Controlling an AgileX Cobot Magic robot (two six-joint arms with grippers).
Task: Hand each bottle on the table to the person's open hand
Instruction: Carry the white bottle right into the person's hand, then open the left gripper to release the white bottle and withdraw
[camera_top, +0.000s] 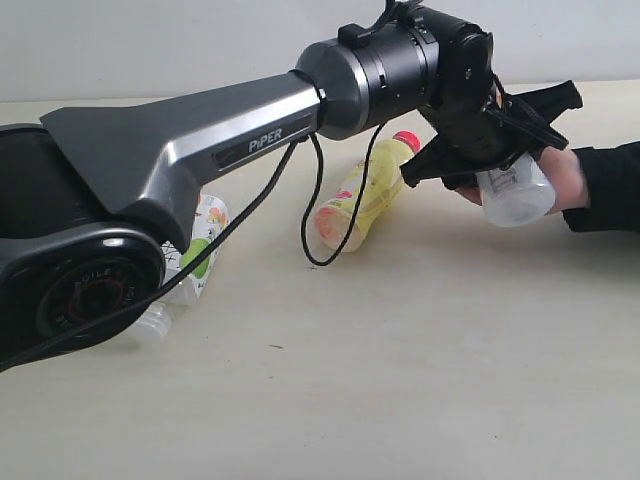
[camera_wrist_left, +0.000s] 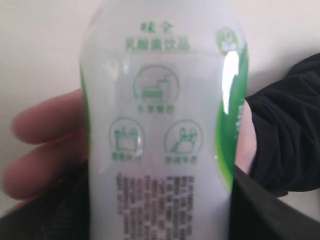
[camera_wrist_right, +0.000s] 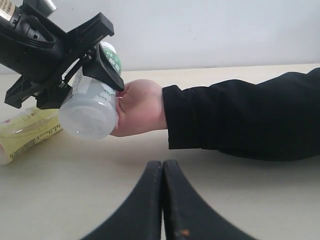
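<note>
Seen from outside, the left jaws clamp the white bottle (camera_top: 515, 195) against the person's hand (camera_top: 570, 176), perhaps gripped by it; at the left wrist, it fills the gap between them, fingers (camera_wrist_left: 45, 122) behind; at the right wrist, the right jaws sit closed, empty.

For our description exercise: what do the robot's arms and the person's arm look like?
The left arm is grey and black, marked "PiPER", with a looping black cable; its jaws are black. The right jaws are black and tapering. The person wears a black sleeve.
</note>
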